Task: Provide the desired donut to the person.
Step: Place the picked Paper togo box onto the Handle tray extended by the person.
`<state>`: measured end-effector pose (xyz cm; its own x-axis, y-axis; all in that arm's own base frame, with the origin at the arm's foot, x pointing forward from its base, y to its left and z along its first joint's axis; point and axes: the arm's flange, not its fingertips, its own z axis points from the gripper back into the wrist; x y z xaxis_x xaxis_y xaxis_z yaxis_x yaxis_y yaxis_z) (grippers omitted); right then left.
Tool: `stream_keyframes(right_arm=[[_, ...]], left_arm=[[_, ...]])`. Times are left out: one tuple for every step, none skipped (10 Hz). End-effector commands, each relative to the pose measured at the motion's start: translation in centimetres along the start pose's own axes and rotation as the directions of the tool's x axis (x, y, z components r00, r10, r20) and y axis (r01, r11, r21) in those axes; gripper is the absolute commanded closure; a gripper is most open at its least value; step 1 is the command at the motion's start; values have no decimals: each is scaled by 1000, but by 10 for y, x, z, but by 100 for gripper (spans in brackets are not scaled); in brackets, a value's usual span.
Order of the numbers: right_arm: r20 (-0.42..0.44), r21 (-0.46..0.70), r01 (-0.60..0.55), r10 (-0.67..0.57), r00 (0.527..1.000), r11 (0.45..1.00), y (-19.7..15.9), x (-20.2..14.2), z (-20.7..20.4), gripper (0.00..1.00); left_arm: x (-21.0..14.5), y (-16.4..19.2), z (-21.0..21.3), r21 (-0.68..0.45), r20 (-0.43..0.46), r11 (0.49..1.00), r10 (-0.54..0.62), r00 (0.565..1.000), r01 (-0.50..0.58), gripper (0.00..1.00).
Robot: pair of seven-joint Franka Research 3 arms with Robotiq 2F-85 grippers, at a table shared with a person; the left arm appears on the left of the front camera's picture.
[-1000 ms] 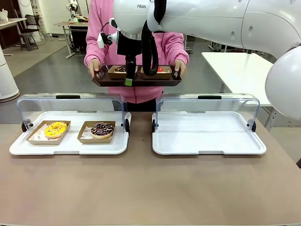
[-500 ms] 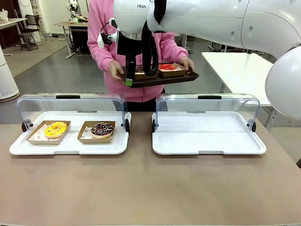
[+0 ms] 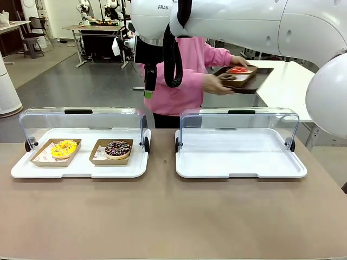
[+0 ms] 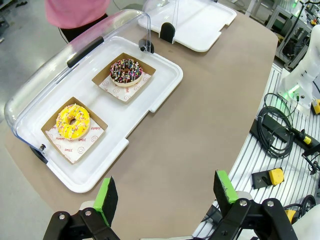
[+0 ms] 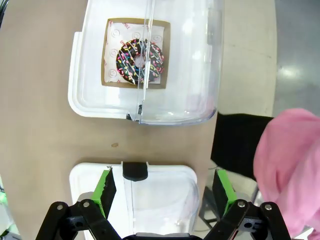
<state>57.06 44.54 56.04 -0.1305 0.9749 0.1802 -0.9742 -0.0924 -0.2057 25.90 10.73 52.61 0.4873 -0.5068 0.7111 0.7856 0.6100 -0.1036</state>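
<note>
A yellow sprinkled donut (image 3: 64, 149) and a chocolate sprinkled donut (image 3: 117, 149) lie in cardboard boats on the left white tray (image 3: 81, 170), under its raised clear lid. The person (image 3: 179, 81) in a pink hoodie stands behind the table, turned to the picture's right. They hold a dark serving tray (image 3: 255, 81) with a red donut (image 3: 238, 70) and a dark one. My right gripper (image 3: 147, 92) hangs high above the table's far edge; its wrist view shows it open (image 5: 164, 187), with the chocolate donut (image 5: 140, 61) farther off. My left gripper (image 4: 165, 192) is open and empty, high off to the side of the yellow donut (image 4: 73, 121) and the chocolate donut (image 4: 126, 71).
A second white tray (image 3: 238, 162) with its clear lid raised sits at the right with nothing in it. The brown table surface (image 3: 173, 216) in front of both trays is bare. A white side table (image 3: 276, 81) stands behind at the right.
The person has turned to the picture's right and swung the dark tray from in front of the chest out to the right. Neither arm has moved.
</note>
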Motion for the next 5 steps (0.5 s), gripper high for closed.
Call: stream_keyframes(right_arm=[[0,0,0,0,1000,1000,0,0,0,0],[77,32,23,-25,997,999,3,-26,13,0],[139,67,44,-53,989,997,13,-65,26,0],[203,64,86,-97,974,994,34,-111,42,0],[285,64,130,-143,948,989,59,-155,54,0]], left_arm=[[-2,2,1,-14,14,1000,-18,1000,18,0],[-2,2,1,-14,14,1000,-18,1000,18,0],[-2,2,1,-14,14,1000,-18,1000,18,0],[-2,2,1,-14,14,1000,-18,1000,18,0],[-2,2,1,-14,14,1000,-18,1000,18,0]])
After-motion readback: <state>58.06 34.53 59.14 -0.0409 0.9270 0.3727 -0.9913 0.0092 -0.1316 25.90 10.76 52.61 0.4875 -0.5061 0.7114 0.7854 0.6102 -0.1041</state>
